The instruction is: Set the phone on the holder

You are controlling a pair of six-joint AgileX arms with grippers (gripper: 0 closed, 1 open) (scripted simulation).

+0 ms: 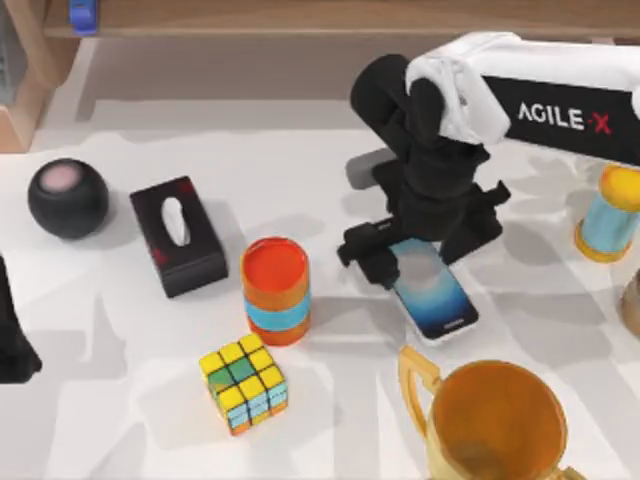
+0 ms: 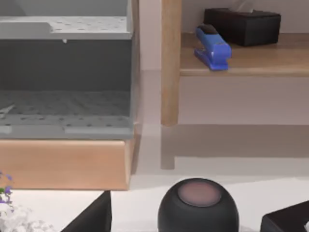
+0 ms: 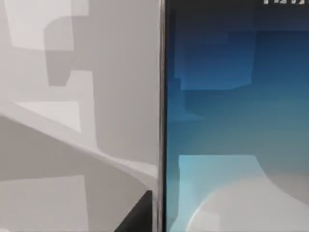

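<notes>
The phone (image 1: 432, 288), a flat slab with a blue screen fading to white and a thin light edge, lies slanted right of the table's centre. My right gripper (image 1: 385, 262) comes down from the black wrist onto the phone's far end. In the right wrist view the phone's screen (image 3: 236, 121) is very close, with the pale table beside it. A dark grey piece (image 1: 362, 170) sticks out behind the right arm; I cannot tell whether it is the holder. My left arm (image 1: 10, 330) is parked at the table's left edge.
Left of the phone stand an orange and blue cup (image 1: 275, 290), a colour cube (image 1: 243, 382), a black tissue box (image 1: 178, 235) and a black sphere (image 1: 68, 198). A golden trophy cup (image 1: 495, 420) is just in front of the phone, and a yellow-blue spool (image 1: 610, 215) at the right.
</notes>
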